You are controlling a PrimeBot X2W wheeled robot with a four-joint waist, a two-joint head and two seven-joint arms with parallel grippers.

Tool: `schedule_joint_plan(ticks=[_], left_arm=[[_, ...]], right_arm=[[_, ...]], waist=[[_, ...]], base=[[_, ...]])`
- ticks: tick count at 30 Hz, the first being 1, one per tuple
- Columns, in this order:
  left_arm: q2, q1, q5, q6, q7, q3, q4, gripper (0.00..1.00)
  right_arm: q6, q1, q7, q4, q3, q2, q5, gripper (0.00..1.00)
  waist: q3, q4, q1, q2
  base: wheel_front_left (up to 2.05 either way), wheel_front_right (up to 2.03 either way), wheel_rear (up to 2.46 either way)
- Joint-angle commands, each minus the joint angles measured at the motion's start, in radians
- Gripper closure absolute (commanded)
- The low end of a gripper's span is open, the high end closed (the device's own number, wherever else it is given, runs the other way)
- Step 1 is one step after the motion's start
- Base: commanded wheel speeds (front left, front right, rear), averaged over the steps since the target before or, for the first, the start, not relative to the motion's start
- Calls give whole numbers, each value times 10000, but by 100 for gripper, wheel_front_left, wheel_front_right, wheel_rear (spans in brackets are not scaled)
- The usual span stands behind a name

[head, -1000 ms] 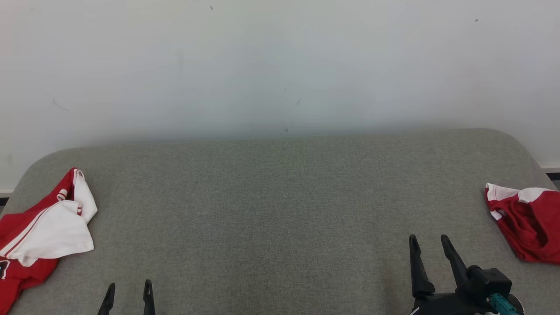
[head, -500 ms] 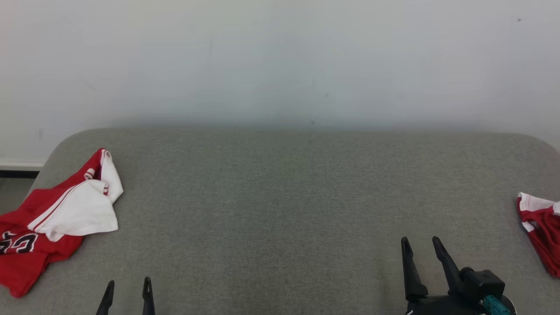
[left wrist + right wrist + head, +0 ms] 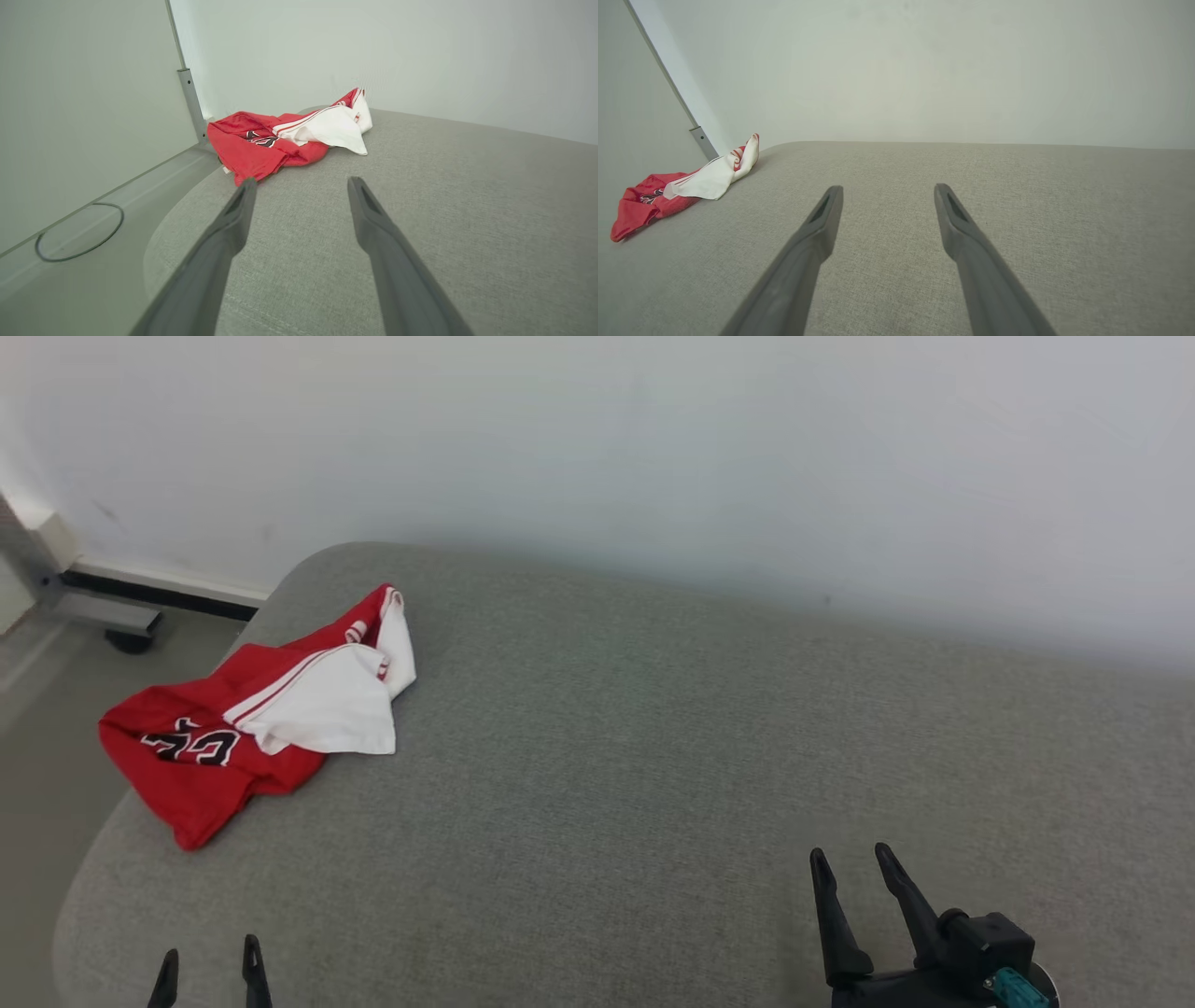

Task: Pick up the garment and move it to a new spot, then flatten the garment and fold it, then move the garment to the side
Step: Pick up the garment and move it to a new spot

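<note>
red and white garment lies crumpled near the left end of the grey cushion. left gripper and right gripper hover spread wide, holding nothing.

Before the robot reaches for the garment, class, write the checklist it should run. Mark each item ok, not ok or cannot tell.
1. Left gripper open and empty: ok, jaws stand apart.
2. Right gripper open and empty: ok.
3. Garment in view: ok, it lies at the left end of the pad.
4. Garment flat: not ok, it is bunched, with white cloth folded over red.
5. Garment wholly on the pad: cannot tell, a red corner lies at the edge.
6. Left gripper at the garment: not ok, bare pad lies between them.
</note>
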Motion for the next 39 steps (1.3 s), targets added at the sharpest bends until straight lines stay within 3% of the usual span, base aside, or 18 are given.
schedule_joint_plan(ticks=[1,10,17,31,39], left_arm=[[-14,91,-74,27,-28,92,-29,0],[-12,226,-33,74,-28,511,-79,0],[-15,299,8,-40,-28,931,26,0],[-10,60,-746,-349,-28,1085,442,0],[147,-914,-796,-542,-28,1264,839,0]], right_arm=[[-27,3,-47,-6,76,23,8,0],[-27,-28,-47,17,512,20,157,0],[-27,-96,-47,97,719,20,225,0],[-27,-10,-47,161,782,20,63,0],[-27,-358,-46,-38,550,19,-445,0]], waist=[[133,848,-1,-1],[172,1766,-1,-1],[137,1919,-1,-1],[310,1374,-1,-1],[1229,817,-1,-1]], base=[[0,0,0],[0,0,0],[0,0,0],[0,0,0],[0,0,0]])
